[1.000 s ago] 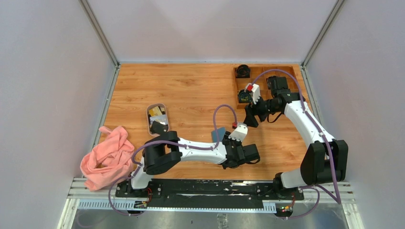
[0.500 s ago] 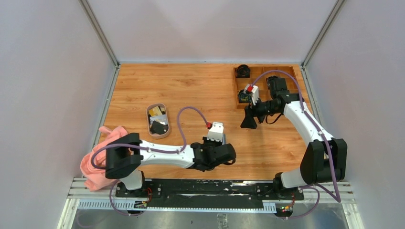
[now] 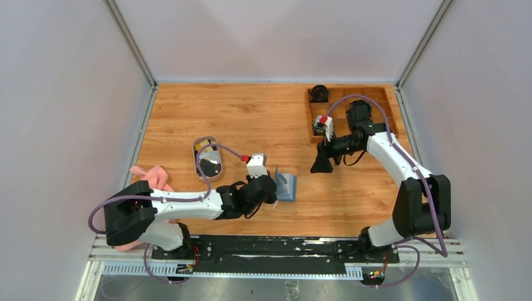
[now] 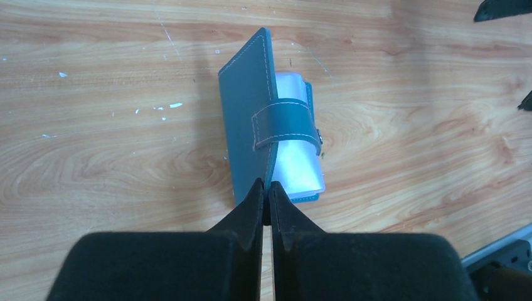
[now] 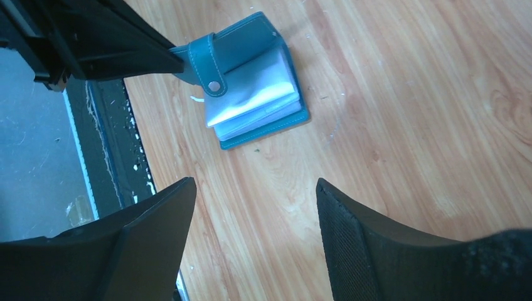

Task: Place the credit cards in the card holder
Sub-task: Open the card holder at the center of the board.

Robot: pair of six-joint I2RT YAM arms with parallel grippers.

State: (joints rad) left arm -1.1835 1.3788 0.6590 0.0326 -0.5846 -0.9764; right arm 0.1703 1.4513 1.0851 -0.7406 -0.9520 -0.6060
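Two arms reach over the wooden table (image 3: 251, 119), and from where I stand the job looks to be at the opening step: getting the card holder (image 3: 287, 187) spread so the cards can go in. The left gripper (image 4: 264, 199) has its jaws pressed together on the near edge of the teal cover, which stands nearly upright while the rest of the holder lies flat on the table near the front middle. The right gripper (image 3: 321, 164) hangs above bare wood just beyond the holder, jaws wide apart and holding nothing. With the cover lifted, the clear pockets (image 4: 300, 163) lie exposed, and the strap (image 4: 285, 122) with its snap button (image 5: 214, 86) drapes across them.

No card is in the holder as far as I can tell. I'd say the next move calls for keeping the cover pinned back while the free arm fetches a card and slides it edge-first into a pocket; the strap lying across the pockets may get in the way.

Around them: a wooden tray (image 3: 383, 89) sits at the far right corner, a pink cloth (image 3: 150, 170) lies at the near left, partly under the left arm, and an oval dish (image 3: 194, 157) left of the holder has the credit cards (image 3: 203, 148) in it, a yellowish one showing
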